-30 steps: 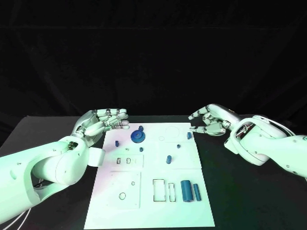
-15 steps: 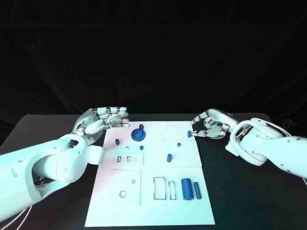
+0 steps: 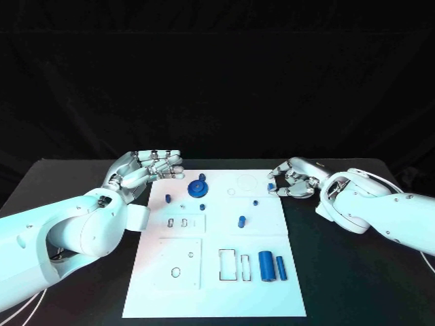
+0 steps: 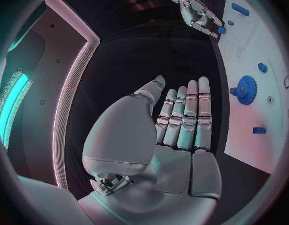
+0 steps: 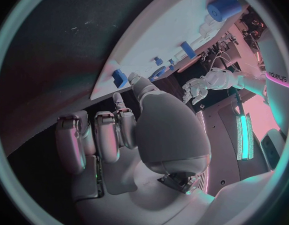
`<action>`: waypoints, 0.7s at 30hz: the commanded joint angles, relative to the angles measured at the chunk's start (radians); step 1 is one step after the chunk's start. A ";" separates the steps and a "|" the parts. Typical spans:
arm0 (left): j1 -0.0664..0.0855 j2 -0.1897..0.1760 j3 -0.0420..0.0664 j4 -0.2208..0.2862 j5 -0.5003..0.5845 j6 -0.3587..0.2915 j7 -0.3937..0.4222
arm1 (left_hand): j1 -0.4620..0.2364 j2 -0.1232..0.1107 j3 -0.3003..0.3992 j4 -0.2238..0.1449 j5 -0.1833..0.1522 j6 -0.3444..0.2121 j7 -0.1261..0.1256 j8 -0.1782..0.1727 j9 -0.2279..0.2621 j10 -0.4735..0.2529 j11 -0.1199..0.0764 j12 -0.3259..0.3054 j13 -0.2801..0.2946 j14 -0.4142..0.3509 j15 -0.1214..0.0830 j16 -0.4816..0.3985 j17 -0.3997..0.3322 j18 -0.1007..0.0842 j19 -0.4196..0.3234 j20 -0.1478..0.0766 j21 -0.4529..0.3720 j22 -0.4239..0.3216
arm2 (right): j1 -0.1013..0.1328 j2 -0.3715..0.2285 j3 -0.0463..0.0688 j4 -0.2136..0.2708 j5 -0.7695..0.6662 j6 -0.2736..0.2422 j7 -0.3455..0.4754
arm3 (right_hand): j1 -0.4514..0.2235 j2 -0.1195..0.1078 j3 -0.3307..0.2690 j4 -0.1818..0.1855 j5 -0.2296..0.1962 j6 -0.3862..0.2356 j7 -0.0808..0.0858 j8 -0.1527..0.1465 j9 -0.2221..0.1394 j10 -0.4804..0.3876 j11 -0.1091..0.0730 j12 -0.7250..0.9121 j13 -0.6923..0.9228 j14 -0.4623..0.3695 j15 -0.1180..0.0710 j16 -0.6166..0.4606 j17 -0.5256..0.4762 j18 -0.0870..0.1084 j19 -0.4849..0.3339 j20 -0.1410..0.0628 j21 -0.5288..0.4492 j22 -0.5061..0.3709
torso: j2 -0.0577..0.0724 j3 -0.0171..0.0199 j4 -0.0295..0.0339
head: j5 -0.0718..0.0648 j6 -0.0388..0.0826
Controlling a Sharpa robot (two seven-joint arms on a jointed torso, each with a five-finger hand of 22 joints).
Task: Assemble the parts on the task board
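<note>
The white task board [image 3: 213, 292] lies in the middle of the black table. A blue gear [image 3: 198, 188] [image 4: 246, 90] stands near its far end, with small blue pieces [image 3: 240, 221] around it. Two blue cylinders [image 3: 264, 266] lie near the board's front right. My left hand [image 3: 144, 167] [image 4: 179, 122] hovers off the board's far left corner, fingers straight and side by side, holding nothing. My right hand [image 3: 294, 178] [image 5: 129, 130] is at the board's far right edge with fingers curled. Its thumb tip is next to a small blue piece [image 3: 272, 187] [image 5: 119, 77]; whether it grips that piece is unclear.
Bare black table [image 3: 364, 285] runs along both long sides of the board. The board carries outlined slots [image 3: 225, 266] beside the cylinders and small holes [image 3: 175, 272] near its front left. A round recess [image 3: 245, 183] lies left of the right hand.
My right hand has come down and in toward the small blue piece at the board's right edge. The left hand has barely moved.
</note>
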 commanded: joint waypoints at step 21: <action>0.001 0.000 0.001 0.003 0.003 0.018 0.008 | -0.006 0.002 0.006 -0.005 0.001 -0.001 0.007 -0.007 0.000 -0.001 0.007 -0.007 0.001 -0.002 0.003 -0.007 -0.001 0.000 -0.008 0.002 0.008 0.003 | -0.007 0.018 0.000 -0.016 -0.041 0.032 -0.033 | 0.016 0.024 0.009 -0.005 -0.006 0.069 -0.008 0.035 0.011 0.011 -0.010 0.015 0.143 0.087 -0.007 0.000 0.184 -0.014 0.106 -0.003 0.004 0.262 | 0.000 0.0006 -0.0009 | 0.008 -0.005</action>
